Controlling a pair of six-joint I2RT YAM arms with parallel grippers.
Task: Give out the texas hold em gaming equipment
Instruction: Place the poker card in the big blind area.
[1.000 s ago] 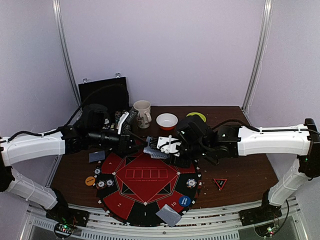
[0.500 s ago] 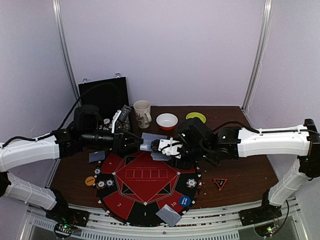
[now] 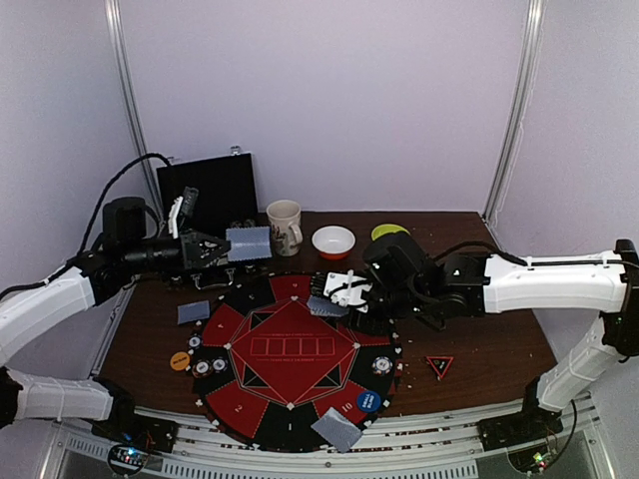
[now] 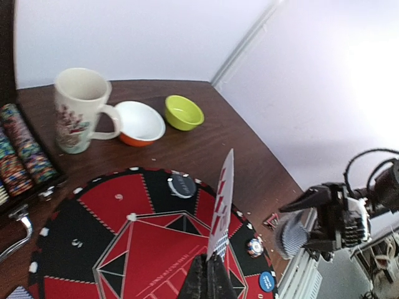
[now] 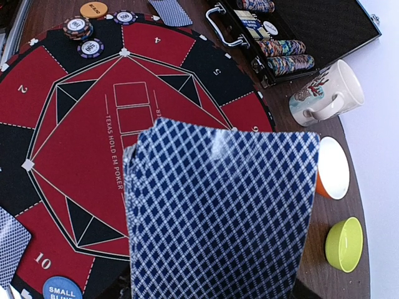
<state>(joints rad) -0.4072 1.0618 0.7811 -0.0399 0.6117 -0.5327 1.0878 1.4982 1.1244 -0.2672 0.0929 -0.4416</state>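
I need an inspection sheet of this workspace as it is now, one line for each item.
Surface: brown table under a round mat.
Job's things: single card and deck held; left card, near cards, chips, orange disc, blue disc and triangle marker lie on or beside the mat.
Clutter: open chip case, mug, white bowl, green bowl.
Grippers: left gripper shut on the single card; right gripper shut on the deck.
Cables: black cable loops above the left arm.
Surroundings: pale walls, metal posts.

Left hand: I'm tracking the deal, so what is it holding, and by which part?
The left hand pinches a single playing card by its lower end, the card standing upright.
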